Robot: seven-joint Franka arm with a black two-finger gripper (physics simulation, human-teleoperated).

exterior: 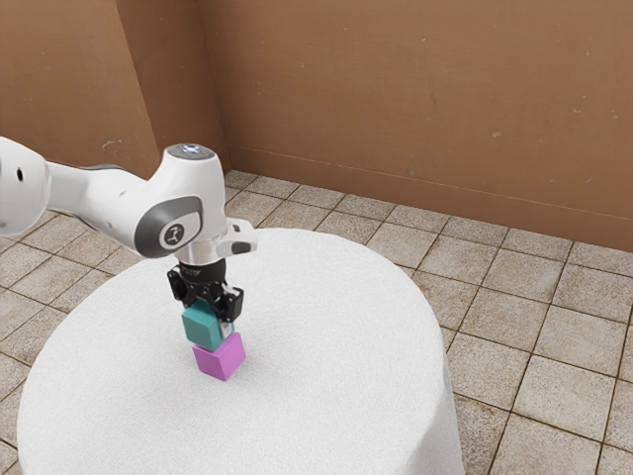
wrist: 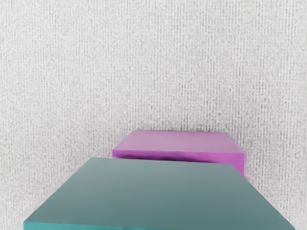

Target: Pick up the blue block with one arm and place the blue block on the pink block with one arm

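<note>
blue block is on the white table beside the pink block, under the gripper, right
Not quite. The blue block is under the gripper, but it is on top of the pink block, not beside it on the white table. The exterior view shows this.

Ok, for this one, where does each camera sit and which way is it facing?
Exterior view: beside and above the table, looking down across it toward the wall. The arm enters from the exterior view's left, its gripper closed on the blue block over the pink block.
Wrist view: on the hand, looking down past the blue block just under it to the pink block and the table.
Shared: both blocks and the table.
</note>
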